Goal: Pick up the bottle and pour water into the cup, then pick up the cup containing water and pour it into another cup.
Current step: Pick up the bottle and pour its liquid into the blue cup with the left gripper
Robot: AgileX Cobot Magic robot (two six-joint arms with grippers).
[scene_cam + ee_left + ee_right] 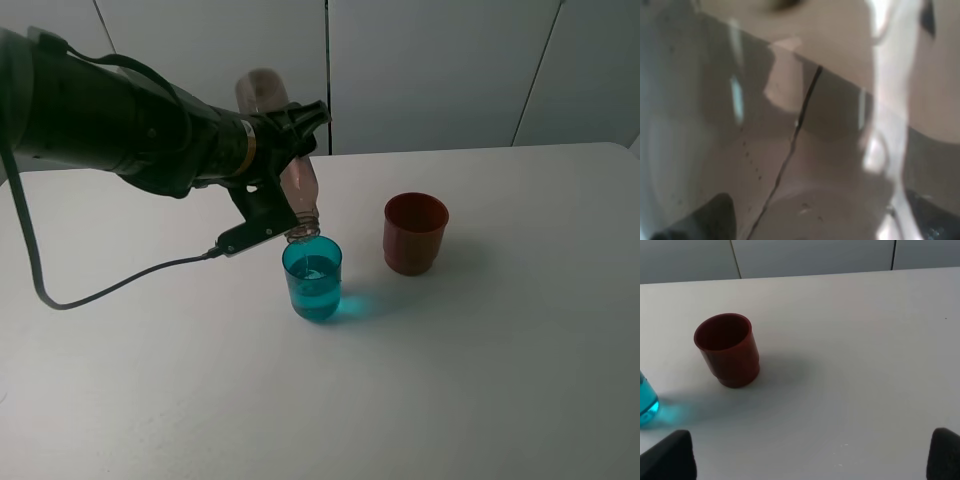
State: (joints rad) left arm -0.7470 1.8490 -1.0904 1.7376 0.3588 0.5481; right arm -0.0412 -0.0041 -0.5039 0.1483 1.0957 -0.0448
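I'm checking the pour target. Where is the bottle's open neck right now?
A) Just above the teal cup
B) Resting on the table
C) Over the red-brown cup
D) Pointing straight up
A: the tilted bottle has its neck down just above the rim of the teal cup, while the red-brown cup stands apart beside it.

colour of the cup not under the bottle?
The cup is red-brown; right wrist view shows it best.

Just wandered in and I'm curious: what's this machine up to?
The left fingers grip a clear bottle, tipped neck-down over a teal cup that already holds some water, so it seems to be pouring. A red-brown cup stands upright beside it, apart, and looks empty. The right fingers are open, holding nothing.
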